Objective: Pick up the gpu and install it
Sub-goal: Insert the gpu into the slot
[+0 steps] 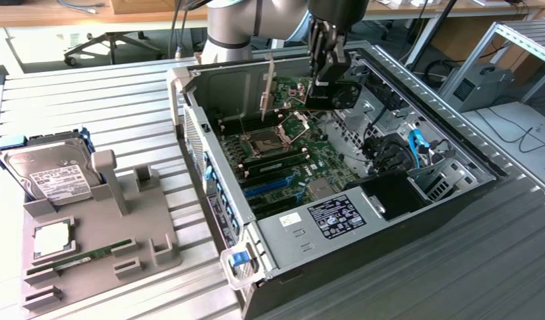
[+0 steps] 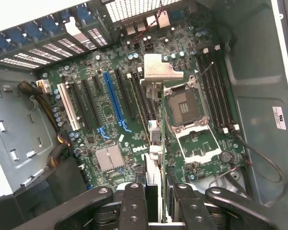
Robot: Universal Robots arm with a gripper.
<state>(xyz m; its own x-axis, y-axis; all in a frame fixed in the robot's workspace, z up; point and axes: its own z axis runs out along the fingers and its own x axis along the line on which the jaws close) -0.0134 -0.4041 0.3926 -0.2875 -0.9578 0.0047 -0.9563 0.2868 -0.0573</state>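
The gpu (image 1: 271, 90) is pinched between the fingers of the gripper (image 1: 330, 93) and is held on edge above the open computer case (image 1: 194, 127), at about 12 o'clock in the exterior view. Its silver bracket is turned toward 9 o'clock. In the wrist view the gpu (image 2: 154, 158) is seen edge-on, clamped by the fingers (image 2: 134, 201) of the gripper (image 2: 156, 191), over the motherboard (image 2: 105, 139), between the blue slot (image 2: 113, 98) and the CPU socket (image 2: 185, 103). Whether a slot is touched cannot be told. At 9 o'clock of the case, a hard drive (image 1: 51, 175) and a memory stick (image 1: 85, 257) are kept on a grey holder (image 1: 112, 230).
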